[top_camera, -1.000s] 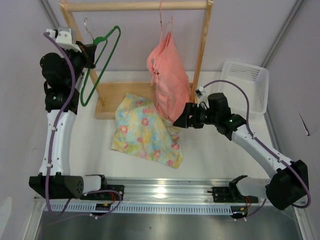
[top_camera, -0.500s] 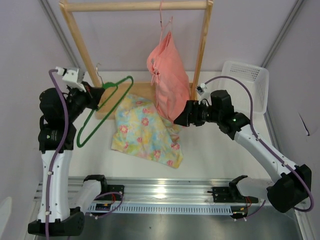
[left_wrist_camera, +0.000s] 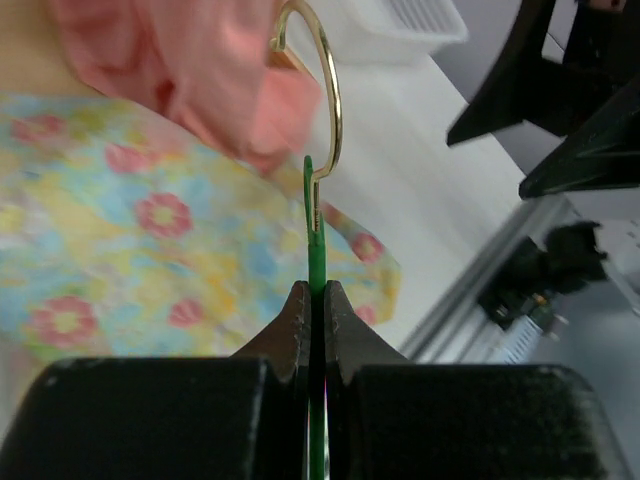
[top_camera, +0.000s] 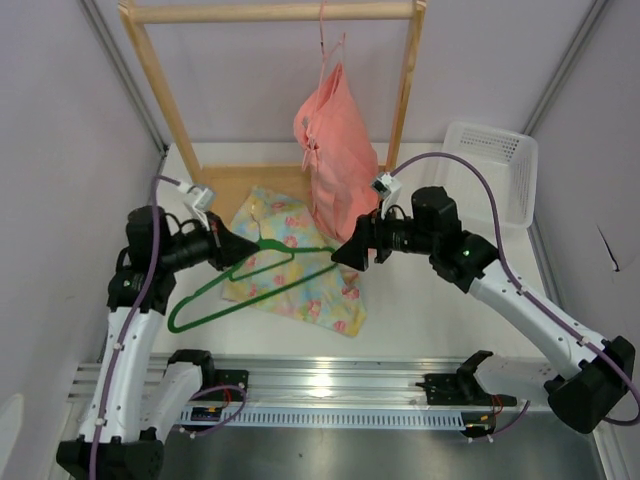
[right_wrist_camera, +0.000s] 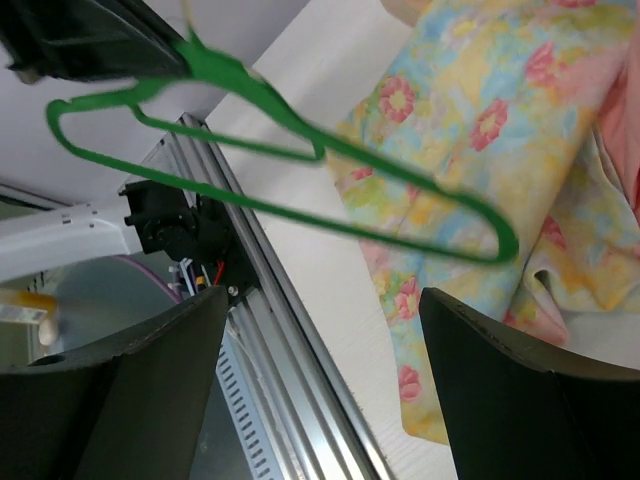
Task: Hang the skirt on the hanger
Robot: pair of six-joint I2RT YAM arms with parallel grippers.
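Note:
The flowered skirt (top_camera: pixel 290 262) lies spread flat on the table in front of the rack; it also shows in the left wrist view (left_wrist_camera: pixel 110 240) and the right wrist view (right_wrist_camera: pixel 480 130). My left gripper (top_camera: pixel 243 248) is shut on the green hanger (top_camera: pixel 262 283) near its hook and holds it level over the skirt. In the left wrist view the hanger (left_wrist_camera: pixel 316 262) runs between the closed jaws (left_wrist_camera: pixel 314 300), its brass hook (left_wrist_camera: pixel 325 90) beyond. My right gripper (top_camera: pixel 342 254) is open and empty at the hanger's right end; the hanger (right_wrist_camera: pixel 300 150) hangs just above its fingers (right_wrist_camera: pixel 320 350).
A wooden rack (top_camera: pixel 280 12) stands at the back with a salmon-pink garment (top_camera: pixel 335 160) hanging on a thin pink hanger. A white basket (top_camera: pixel 495 175) sits at the right. A metal rail (top_camera: pixel 330 385) runs along the near edge.
My left arm has swung down and right, carrying the hanger from beside the rack post to level over the skirt. My right gripper has risen a little.

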